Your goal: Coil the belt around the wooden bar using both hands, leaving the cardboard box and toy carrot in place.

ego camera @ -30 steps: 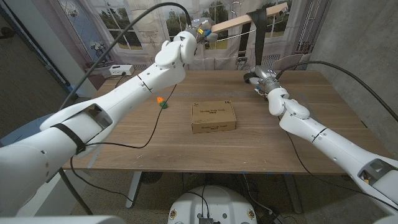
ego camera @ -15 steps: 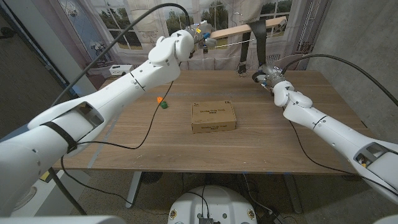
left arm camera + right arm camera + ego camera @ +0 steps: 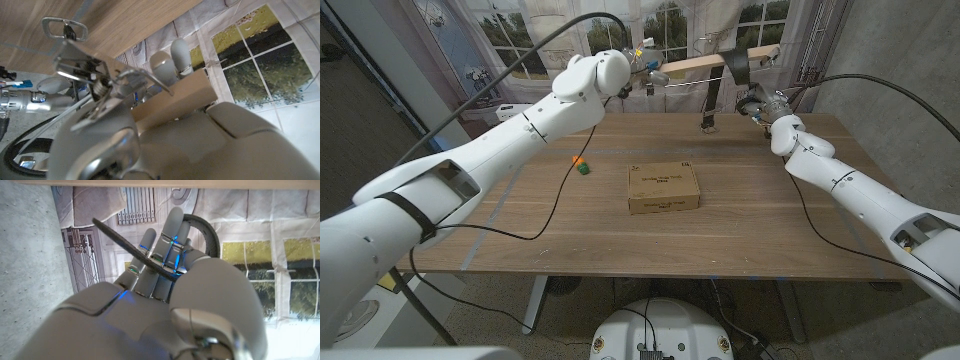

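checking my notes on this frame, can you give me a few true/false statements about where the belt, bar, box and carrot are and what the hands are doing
1. The left hand holds one end of the wooden bar up above the table's far edge. True.
2. The belt lies flat on the table beside the box. False: it is draped over the bar, one end hanging down toward the table.
3. The right hand holds part of the belt. True: the right wrist view shows the strap across its fingers.
4. The toy carrot sits on top of the cardboard box. False: it lies on the table, apart from the box, on the robot's left.
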### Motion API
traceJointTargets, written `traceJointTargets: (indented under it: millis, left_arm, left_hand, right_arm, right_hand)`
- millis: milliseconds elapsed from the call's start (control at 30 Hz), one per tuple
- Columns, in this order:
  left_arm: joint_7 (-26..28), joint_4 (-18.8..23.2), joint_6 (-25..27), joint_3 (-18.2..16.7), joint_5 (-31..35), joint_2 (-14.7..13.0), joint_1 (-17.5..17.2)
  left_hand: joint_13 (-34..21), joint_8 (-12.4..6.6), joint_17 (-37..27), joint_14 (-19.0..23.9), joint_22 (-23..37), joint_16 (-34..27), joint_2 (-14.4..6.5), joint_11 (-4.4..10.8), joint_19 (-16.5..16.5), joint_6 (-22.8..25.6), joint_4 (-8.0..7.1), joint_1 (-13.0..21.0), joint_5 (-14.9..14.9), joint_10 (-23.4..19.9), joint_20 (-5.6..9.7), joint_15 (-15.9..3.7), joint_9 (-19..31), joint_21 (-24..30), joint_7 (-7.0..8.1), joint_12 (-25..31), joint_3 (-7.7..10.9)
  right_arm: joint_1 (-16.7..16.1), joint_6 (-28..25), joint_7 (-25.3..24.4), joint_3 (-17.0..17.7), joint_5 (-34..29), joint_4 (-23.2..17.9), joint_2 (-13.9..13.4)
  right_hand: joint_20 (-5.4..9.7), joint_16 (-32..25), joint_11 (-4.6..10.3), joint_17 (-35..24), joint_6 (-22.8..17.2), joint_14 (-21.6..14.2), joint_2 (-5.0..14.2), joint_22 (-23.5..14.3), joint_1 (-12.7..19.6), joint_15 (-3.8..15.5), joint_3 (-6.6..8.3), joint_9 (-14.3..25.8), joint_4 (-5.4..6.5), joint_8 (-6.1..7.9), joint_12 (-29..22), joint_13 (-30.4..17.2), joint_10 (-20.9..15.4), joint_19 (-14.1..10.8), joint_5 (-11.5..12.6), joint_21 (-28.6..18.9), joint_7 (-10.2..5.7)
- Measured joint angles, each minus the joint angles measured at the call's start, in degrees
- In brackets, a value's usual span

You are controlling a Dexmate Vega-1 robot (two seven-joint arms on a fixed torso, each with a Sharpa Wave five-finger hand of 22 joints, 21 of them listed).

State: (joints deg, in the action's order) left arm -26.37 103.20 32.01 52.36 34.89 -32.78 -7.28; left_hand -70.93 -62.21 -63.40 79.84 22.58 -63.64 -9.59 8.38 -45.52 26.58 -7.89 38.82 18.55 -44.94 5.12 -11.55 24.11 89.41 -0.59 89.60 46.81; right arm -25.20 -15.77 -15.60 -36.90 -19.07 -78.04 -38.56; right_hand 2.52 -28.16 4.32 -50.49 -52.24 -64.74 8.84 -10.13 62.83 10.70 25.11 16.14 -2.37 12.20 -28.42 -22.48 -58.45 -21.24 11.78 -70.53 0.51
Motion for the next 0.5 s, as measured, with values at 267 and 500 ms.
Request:
traceJointTargets:
  millis: [267, 500]
  left_arm:
    - [-3.4, -0.5, -0.6, 0.5, -0.3, -0.5, 0.9]
    - [-6.7, -1.6, -0.7, 1.5, 0.4, -0.5, 2.2]
  left_hand:
    - [0.1, 0.16, -0.2, 0.0, -0.1, 0.0, 0.0, -0.1, 0.0, 0.0, 0.0, 0.0, 0.0, 0.1, 0.0, 0.0, -0.2, 0.0, 0.0, 0.0, 0.0]
    - [0.1, 0.25, 0.0, 0.0, -0.1, 0.0, 0.0, -0.11, 0.0, -0.1, 0.0, 0.0, 0.0, 0.1, 0.0, 0.0, -0.5, 0.0, 0.1, 0.0, 0.0]
  right_arm:
    - [0.7, 3.1, -2.2, 2.0, 2.6, 0.5, -0.5]
    - [0.9, 7.5, -3.9, 4.3, 5.7, 0.6, -0.9]
  right_hand:
    - [-0.2, 0.2, 0.0, -0.1, -0.2, 0.1, -0.22, 0.0, -0.2, -0.06, -0.14, -0.1, 0.14, 0.32, 0.1, 0.0, 0.0, 0.2, 0.4, 0.4, -0.21]
    - [-0.2, 0.2, 0.0, -0.1, -0.2, 0.1, -0.46, 0.0, -0.4, -0.06, -0.15, -0.1, 0.14, 0.32, 0.1, -0.2, 0.0, 0.2, 0.4, 0.4, -0.22]
